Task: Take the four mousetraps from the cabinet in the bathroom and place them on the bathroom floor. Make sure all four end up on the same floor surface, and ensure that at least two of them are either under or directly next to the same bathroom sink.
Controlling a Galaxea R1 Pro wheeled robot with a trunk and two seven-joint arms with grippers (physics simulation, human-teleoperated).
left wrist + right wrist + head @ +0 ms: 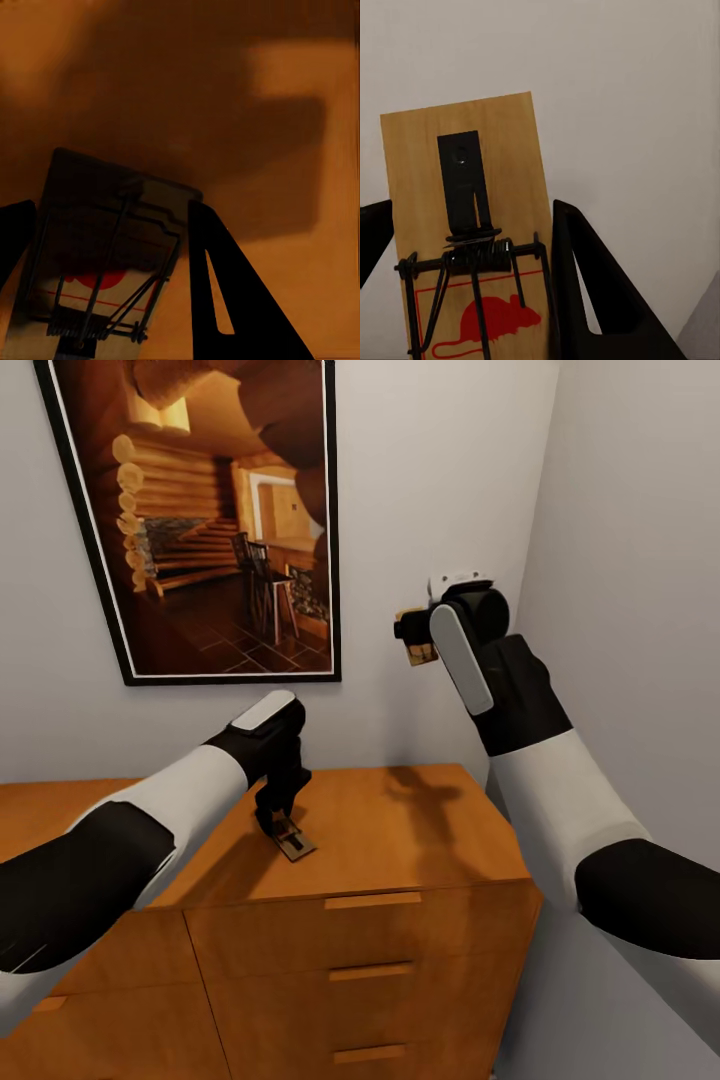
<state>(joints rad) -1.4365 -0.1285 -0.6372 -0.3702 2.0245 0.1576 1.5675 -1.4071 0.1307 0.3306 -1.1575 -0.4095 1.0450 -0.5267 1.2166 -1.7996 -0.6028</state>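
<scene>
The orange-brown cabinet [400, 830] stands against the wall below me. One mousetrap [297, 847] is held above its top near the front edge. My left gripper [283, 825] points down, holding it, and in the left wrist view the trap [112, 232] sits between the two dark fingers [225, 300], which press its sides. My right gripper [415, 635] is raised near the wall, shut on a second mousetrap [420, 652]. That trap [465, 187] is a tan board with a black wire spring and a red mouse print. The bathroom floor and the sink are out of view.
A dark-framed log-cabin picture [210, 520] hangs on the wall above the cabinet. A grey side wall [640, 560] closes in on the right, close to my right arm. Drawer fronts with slim handles [372, 900] face me.
</scene>
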